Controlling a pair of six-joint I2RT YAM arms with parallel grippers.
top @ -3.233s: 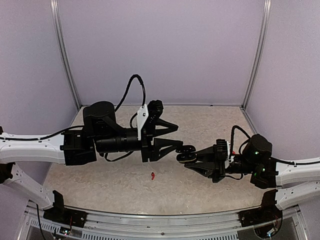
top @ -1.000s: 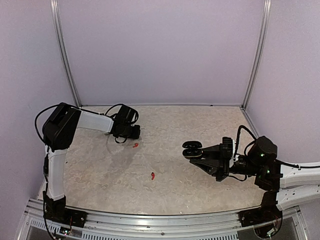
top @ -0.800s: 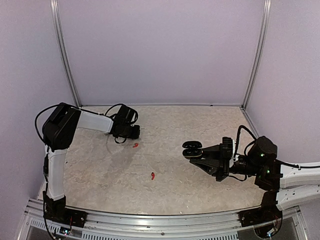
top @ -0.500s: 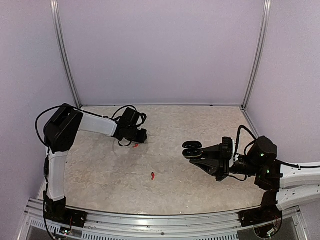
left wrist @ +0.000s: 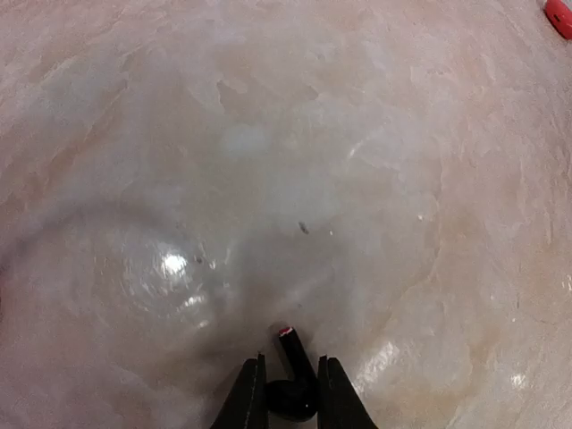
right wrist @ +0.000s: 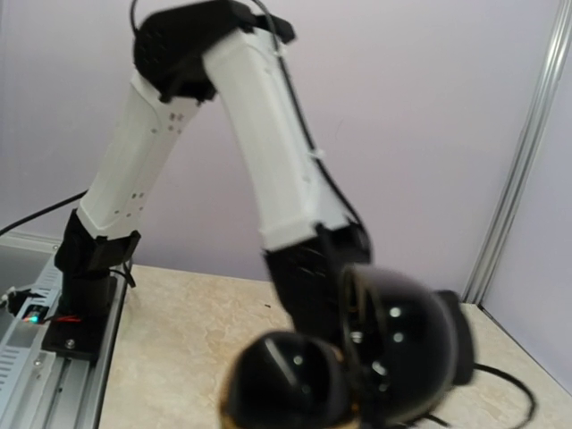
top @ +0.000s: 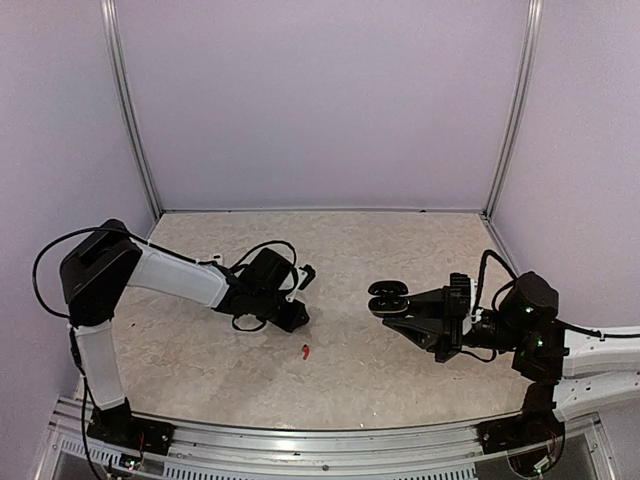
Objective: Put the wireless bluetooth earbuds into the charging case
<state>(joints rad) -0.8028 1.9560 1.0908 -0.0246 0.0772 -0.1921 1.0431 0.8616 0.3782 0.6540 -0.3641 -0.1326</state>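
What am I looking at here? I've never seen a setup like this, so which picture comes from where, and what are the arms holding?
Two robot arms are bolted at the near edge of a table, and each ends in a two-finger gripper. The wide picture comes from a fixed camera above and behind the arms. The other two come from cameras on the wrists. The left gripper is shut on a small dark earbud with a red tip, close to the table surface. The right gripper is shut on an open black charging case. One red earbud lies loose on the table between the arms.
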